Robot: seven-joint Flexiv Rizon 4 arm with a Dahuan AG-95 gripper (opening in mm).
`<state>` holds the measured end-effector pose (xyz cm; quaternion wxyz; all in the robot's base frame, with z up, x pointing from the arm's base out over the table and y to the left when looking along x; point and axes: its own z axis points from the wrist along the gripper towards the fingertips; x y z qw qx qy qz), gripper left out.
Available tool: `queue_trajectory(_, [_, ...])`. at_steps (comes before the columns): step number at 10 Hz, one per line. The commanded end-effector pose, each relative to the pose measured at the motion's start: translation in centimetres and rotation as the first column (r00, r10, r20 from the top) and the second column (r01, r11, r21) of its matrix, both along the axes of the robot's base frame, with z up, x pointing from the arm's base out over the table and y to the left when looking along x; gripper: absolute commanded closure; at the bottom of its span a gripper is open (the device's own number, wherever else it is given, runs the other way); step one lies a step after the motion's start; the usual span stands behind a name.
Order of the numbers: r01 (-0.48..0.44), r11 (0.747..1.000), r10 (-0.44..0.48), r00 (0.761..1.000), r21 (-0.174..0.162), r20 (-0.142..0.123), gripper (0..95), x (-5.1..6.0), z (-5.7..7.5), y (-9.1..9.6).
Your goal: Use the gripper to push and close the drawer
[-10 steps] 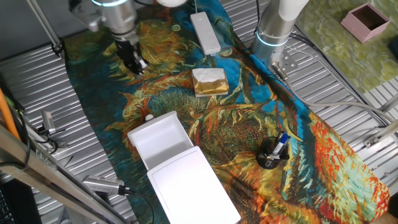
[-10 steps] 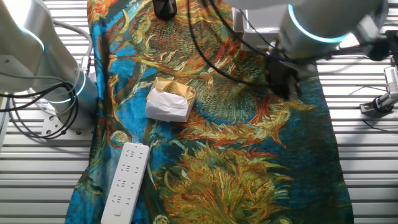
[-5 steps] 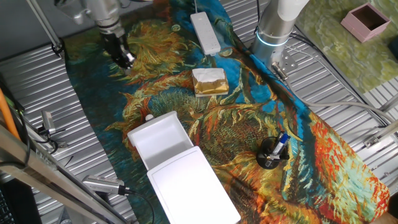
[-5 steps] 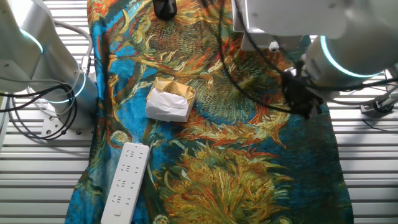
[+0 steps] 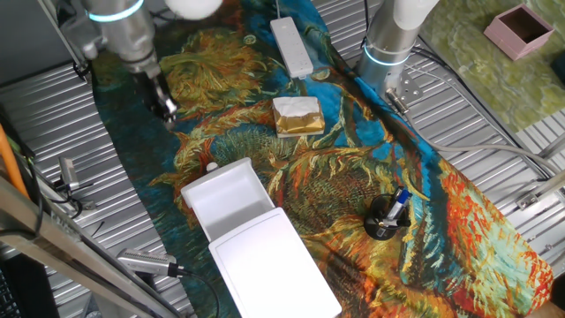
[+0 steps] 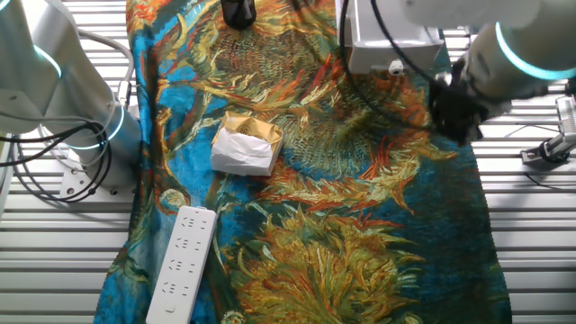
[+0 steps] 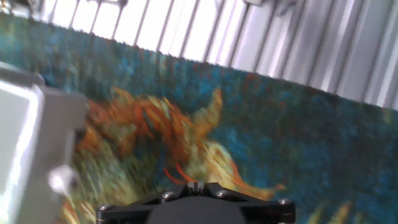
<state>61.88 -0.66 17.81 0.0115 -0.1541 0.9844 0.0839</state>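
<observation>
The drawer [image 5: 227, 195] is a shallow white tray that stands pulled out from under the flat white cabinet top [image 5: 274, 263]. Its small round knob [image 5: 211, 167] faces the far left. My gripper [image 5: 165, 107] is slim and black, and hangs over the patterned cloth behind and to the left of the knob, apart from it. Its fingers look pressed together and hold nothing. In the other fixed view the gripper [image 6: 461, 126] is just below the drawer front [image 6: 389, 52]. The blurred hand view shows the drawer [image 7: 22, 143] and knob [image 7: 61, 180] at the left and the gripper [image 7: 196, 186] at the bottom.
A gold-and-white block [image 5: 297, 116] and a white power strip [image 5: 292, 46] lie on the cloth. A second silver arm's column [image 5: 388, 44] stands at the back. A black cup with pens [image 5: 386, 217] stands at the right. Ribbed metal table [image 5: 53, 124] lies left of the cloth.
My gripper has moved left and slightly nearer across the cloth, towards its left edge, staying shut. The drawer has not moved.
</observation>
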Motion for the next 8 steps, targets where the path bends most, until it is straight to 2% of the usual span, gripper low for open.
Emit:
queue_trajectory(1, [0.053,0.999,-0.053,0.999,0.001,-0.008,95.0,0.9,-0.4,3.1])
queue_trajectory(4, [0.118,0.993,-0.118,0.993,0.002,-0.017,95.0,1.5,-0.5,7.2])
queue_trajectory(6, [0.143,0.990,-0.143,0.990,0.004,-0.021,95.0,1.4,-0.6,8.6])
queue_trajectory(8, [0.190,0.981,-0.189,0.981,0.026,-0.032,95.0,1.0,-0.9,9.7])
